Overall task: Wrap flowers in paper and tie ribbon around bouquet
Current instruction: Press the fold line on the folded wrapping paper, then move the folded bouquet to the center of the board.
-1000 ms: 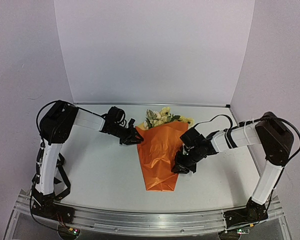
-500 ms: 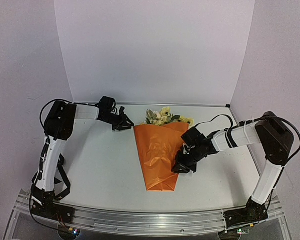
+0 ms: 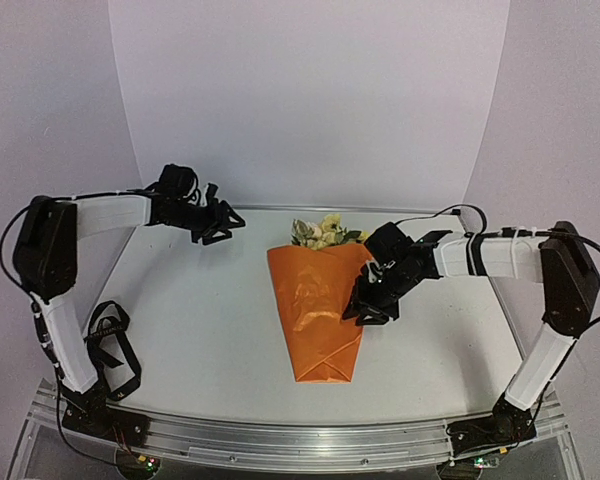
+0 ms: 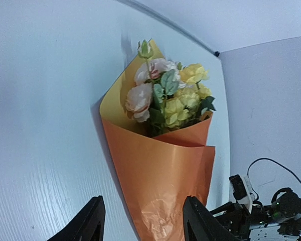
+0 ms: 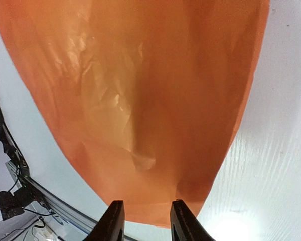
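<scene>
The table (image 3: 180, 330) is taken up at its middle by the bouquet (image 3: 315, 315), which lies flat. Its long axis runs from the near edge towards the back wall. The folded narrow end is turned towards the arm bases and the wide mouth towards the far wall. The orange paper (image 4: 160, 175) is closed round the stems in an overlapped cone, with a pale yellow lining shown at the mouth. The flowers (image 4: 165, 95), yellow and pinkish with green leaves, stand out of that mouth.

No ribbon is seen around the cone, and none can be made out with certainty in any view. Some dark loops (image 3: 110, 345) by the left arm's base cannot be told from cabling. The wrapping is judged done and the tying not yet begun.

The right gripper (image 3: 368, 306) is the nearer tool. It is just beside the cone's right edge at about mid-length and is pointed across the long axis. Its fingers are parted a moderate way and nothing is held between them; only orange paper is seen beyond their tips.

The left gripper (image 3: 223, 222) is well apart from the cone, raised near the back wall to the left of the wide end. Its jaws are parted wider and are likewise empty, and the bouquet is seen lengthwise beyond them.
</scene>
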`<action>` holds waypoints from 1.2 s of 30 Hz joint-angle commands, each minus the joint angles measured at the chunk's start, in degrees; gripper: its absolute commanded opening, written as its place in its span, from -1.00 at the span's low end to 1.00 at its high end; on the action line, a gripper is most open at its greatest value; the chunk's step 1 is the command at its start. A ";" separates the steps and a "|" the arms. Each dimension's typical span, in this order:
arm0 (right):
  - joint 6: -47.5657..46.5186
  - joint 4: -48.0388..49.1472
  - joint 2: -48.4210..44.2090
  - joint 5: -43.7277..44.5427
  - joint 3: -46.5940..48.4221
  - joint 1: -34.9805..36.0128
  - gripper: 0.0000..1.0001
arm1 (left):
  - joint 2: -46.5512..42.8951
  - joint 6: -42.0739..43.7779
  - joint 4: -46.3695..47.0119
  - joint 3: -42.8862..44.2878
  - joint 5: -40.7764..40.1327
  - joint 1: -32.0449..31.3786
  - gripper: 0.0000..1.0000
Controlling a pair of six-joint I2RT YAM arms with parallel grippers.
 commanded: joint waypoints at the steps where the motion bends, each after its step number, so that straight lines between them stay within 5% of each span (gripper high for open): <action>1: -4.12 -6.80 -4.66 3.48 1.43 -0.24 -0.13 | -12.63 -4.93 3.18 -13.36 -8.37 -0.69 0.15; 9: -6.42 -7.80 -4.23 4.77 -0.33 -0.19 0.48 | -27.72 -8.30 -1.23 -27.31 -14.64 -1.26 0.21; 13: -7.40 -6.21 -0.26 3.92 0.63 -0.33 0.56 | -29.26 -8.65 -2.69 -28.58 -14.18 -1.38 0.19; 21: -4.47 4.96 5.46 0.98 -2.69 -3.63 0.37 | -36.22 -12.47 -10.91 -32.41 -24.09 -1.39 0.21; 28: -3.49 10.38 8.69 -0.33 -2.25 -4.09 0.23 | -43.10 -22.52 -20.26 -39.36 -40.83 -1.31 0.47; 36: -2.23 13.34 11.32 -0.41 -1.62 -5.73 -0.22 | -44.39 -25.47 -20.32 -42.76 -43.19 -1.25 0.51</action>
